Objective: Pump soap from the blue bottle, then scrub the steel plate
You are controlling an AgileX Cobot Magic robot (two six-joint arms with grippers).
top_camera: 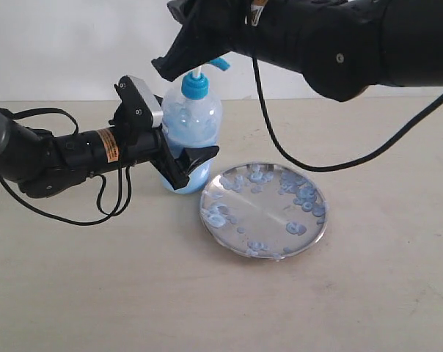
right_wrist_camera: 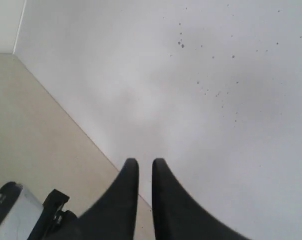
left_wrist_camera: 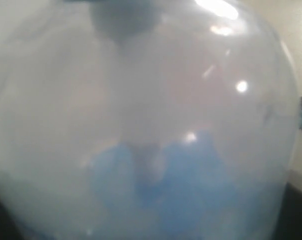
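Observation:
The blue bottle (top_camera: 192, 117) stands upright on the table, with pale blue soap (top_camera: 179, 128) inside it. Its blue pump head (top_camera: 195, 86) and spout (top_camera: 220, 64) sit right under my right gripper (top_camera: 163, 66), whose fingers are close together and hold nothing; contact with the pump is unclear. My left gripper (top_camera: 194, 166) is shut on the bottle's lower body. In the left wrist view the blurred bottle (left_wrist_camera: 141, 125) fills the picture. The right wrist view shows my right gripper (right_wrist_camera: 145, 163) against the wall. The steel plate (top_camera: 264, 209), dotted with bluish blobs (top_camera: 302, 196), lies right of the bottle.
A black cable (top_camera: 309, 165) hangs from the right arm over the table behind the plate. The white wall (top_camera: 75, 44) rises just behind the bottle. The left arm's cables (top_camera: 104, 202) droop onto the beige tabletop (top_camera: 97, 293).

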